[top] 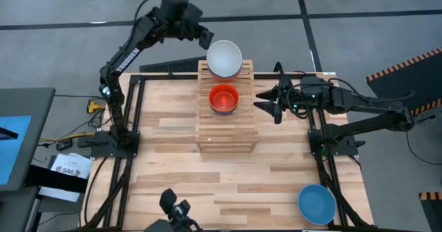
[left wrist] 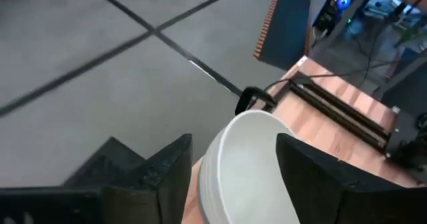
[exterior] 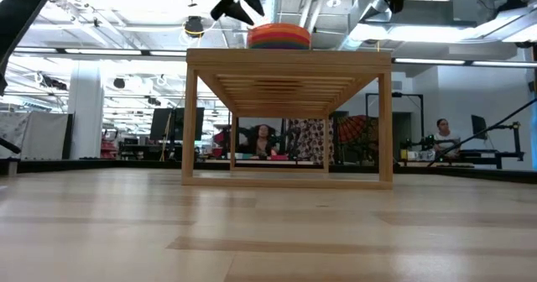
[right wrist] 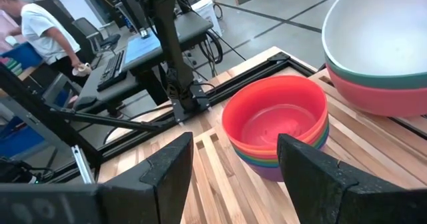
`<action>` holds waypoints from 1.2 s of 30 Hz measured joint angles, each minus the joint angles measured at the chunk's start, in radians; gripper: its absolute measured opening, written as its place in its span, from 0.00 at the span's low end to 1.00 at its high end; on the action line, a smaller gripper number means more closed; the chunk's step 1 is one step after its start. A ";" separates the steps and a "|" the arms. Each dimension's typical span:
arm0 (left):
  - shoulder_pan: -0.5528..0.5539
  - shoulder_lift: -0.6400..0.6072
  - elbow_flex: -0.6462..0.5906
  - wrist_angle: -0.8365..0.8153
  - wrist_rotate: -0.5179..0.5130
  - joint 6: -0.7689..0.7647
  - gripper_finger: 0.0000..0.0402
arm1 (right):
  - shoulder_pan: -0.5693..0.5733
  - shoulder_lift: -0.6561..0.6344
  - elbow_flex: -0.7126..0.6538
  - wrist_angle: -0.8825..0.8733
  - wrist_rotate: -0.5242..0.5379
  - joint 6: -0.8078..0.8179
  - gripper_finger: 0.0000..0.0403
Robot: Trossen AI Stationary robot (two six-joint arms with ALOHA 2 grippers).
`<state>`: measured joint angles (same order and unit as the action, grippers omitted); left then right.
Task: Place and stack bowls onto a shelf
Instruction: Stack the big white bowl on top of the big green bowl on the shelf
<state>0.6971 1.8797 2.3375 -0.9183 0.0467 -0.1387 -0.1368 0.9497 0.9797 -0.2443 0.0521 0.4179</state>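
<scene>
Left claw [top: 204, 39] up at the back edge of the shelf [top: 226, 132], spread, straddling the rim of the white bowl [top: 224, 58] w/o pinching it, judging by the left wrist view. White bowl sits on top of a big stack on the shelf's far step: teal and pink rims under it, visible from the right wrist. Looks like a release or a fresh grip, hard to tell which.

To do it well: lift straight up and back off away from the rim, no sideways drag, else the top bowl tips or slides off the stack. Check that it sits level and nested before leaving.

Small stack, red bowl [top: 224, 99] on top w/ orange and purple rims below, mid-shelf, just in front of the big stack. Not touching, as far as the top view shows.

Right claw [top: 266, 101] hovering just beside the shelf's right edge, spread, holding nothing, aimed at the red stack. Close enough to clash w/ the left arm if both move in together, so one at a time.

Blue bowl [top: 317, 203] alone at the desk [top: 173, 170] corner near the right arm's base, well apart from the shelf; probably next, right arm's reach.

People seated in the room behind, well off the desk.
</scene>
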 joint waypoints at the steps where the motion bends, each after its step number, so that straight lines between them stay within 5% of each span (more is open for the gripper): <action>1: 0.000 -0.002 0.000 0.000 0.000 0.019 0.50 | 0.000 0.000 0.000 0.000 0.000 0.000 0.60; 5: -0.002 0.004 -0.012 0.021 0.000 0.083 0.41 | 0.000 0.000 0.000 -0.001 0.000 -0.001 0.60; 9: -0.018 0.001 -0.100 0.182 -0.013 0.084 0.10 | 0.000 0.000 0.000 -0.001 0.000 -0.004 0.60; 11: -0.029 0.001 -0.143 0.240 -0.018 0.082 0.04 | 0.000 0.000 0.000 -0.001 0.000 -0.004 0.60; 16: -0.063 -0.020 -0.288 0.367 -0.055 0.103 0.00 | 0.000 0.000 0.000 -0.002 0.000 -0.005 0.60; 24: -0.085 -0.173 -0.658 0.953 -0.070 0.009 0.00 | 0.000 0.000 0.000 -0.006 0.001 -0.007 0.60; 29: -0.085 -0.216 -0.856 1.076 -0.097 -0.010 0.00 | -0.001 0.000 0.000 -0.007 0.011 -0.007 0.60; 36: -0.085 -0.224 -0.890 1.135 -0.169 0.009 0.00 | -0.001 0.000 0.000 -0.009 0.039 -0.007 0.60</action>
<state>0.6117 1.6556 1.4479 0.2165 -0.1220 -0.1301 -0.1379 0.9497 0.9797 -0.2531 0.0906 0.4110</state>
